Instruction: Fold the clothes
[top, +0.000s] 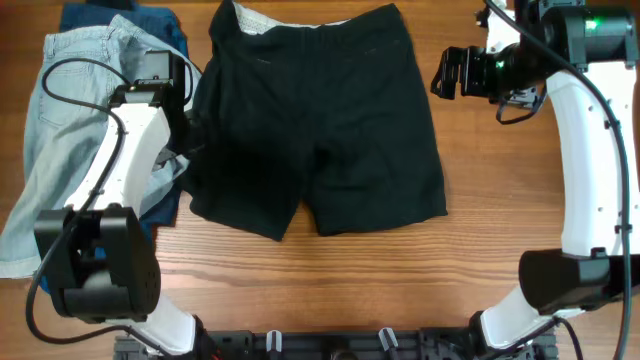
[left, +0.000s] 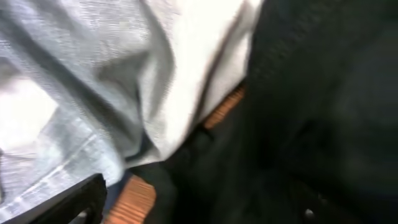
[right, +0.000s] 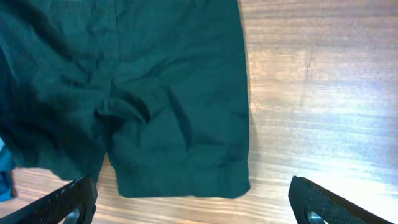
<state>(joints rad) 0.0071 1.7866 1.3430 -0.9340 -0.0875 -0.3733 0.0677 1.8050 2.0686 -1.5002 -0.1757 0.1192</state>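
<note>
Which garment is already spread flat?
The black shorts, mid-table, both legs laid out; the light-blue denim and dark-blue piece lie bunched at the left.

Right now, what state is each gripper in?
Left gripper: fingers apart, though whether they are moving cannot be told; it sits at the black fabric shorts' edge.
Right gripper: open, empty.

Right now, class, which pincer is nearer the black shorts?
Left. The left pincer sits at the left edge of the shorts, beside the denim. The right pincer hovers over the table off their right side, apart from the cloth.
</note>
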